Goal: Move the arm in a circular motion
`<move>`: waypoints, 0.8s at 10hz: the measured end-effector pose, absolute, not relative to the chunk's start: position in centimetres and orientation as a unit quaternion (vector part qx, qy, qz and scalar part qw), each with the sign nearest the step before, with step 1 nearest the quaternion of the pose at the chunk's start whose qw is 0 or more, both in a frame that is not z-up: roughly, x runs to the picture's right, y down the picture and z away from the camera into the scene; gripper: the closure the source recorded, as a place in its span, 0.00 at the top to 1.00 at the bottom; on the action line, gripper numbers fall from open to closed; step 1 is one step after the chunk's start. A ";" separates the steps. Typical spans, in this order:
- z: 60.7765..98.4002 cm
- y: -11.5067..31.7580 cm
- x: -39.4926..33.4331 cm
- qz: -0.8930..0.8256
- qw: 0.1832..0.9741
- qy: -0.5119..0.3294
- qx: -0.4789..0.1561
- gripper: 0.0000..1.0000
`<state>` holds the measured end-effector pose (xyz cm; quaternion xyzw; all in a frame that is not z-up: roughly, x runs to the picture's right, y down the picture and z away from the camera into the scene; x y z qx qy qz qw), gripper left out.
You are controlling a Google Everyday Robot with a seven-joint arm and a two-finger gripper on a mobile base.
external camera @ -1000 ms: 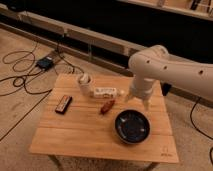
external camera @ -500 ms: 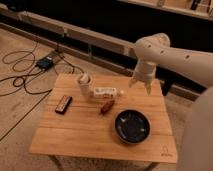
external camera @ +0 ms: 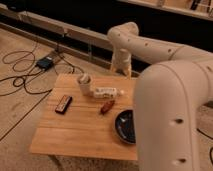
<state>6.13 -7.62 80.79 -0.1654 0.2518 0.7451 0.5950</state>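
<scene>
Camera view. The arm (external camera: 165,95): cream-white, thick smooth tubular segments, rounded joints, small dark screw holes; its near segment is filling the right foreground, its far segment is reaching left and bending down to a narrower tip. The gripper (external camera: 122,69) is hanging at that tip over the far edge of the wooden surface (external camera: 75,132). A white bottle (external camera: 105,92) is lying just below-left of the gripper; a dark bowl (external camera: 125,126) is sitting nearer the camera, partly hidden by the arm.
</scene>
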 end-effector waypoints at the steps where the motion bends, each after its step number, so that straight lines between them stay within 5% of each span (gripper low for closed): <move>1: 81.4 -7.9 2.5 0.720 0.624 0.248 -0.176 0.65; 4: 81.5 -6.8 -8.2 0.641 0.703 0.216 -0.220 0.65; 8: 76.4 -2.1 -17.7 0.525 0.801 0.152 -0.245 0.65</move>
